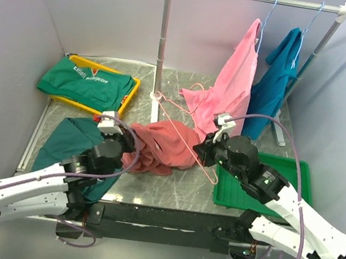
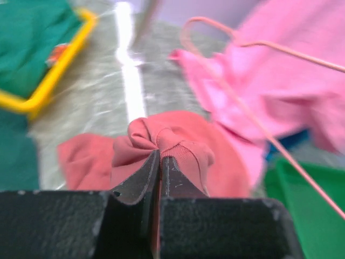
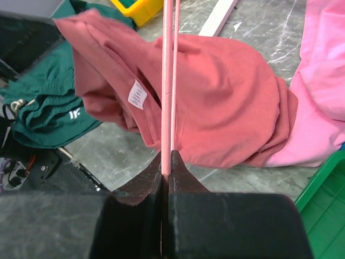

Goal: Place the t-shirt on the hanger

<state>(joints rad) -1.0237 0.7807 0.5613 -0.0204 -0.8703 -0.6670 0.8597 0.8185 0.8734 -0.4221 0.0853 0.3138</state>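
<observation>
Top cam sits high up at the near edge, looking down across the whole desk (image 1: pixel 170 193). The wrist cams ride right behind the left claw (image 2: pixel 160 155) and right claw (image 3: pixel 167 157), really close, low, facing forward. All three catch the t-shirt (image 1: pixel 164 146) and hanger (image 3: pixel 167 81).

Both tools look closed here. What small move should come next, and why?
Probably lift the left tool slightly, drawing the pinched fold of the t-shirt up. It is shut on a bunched edge, the right tool is shut on the hanger, whose wire crosses over the crumpled shirt; an opening likely has to be raised before the wire can slide in.
</observation>
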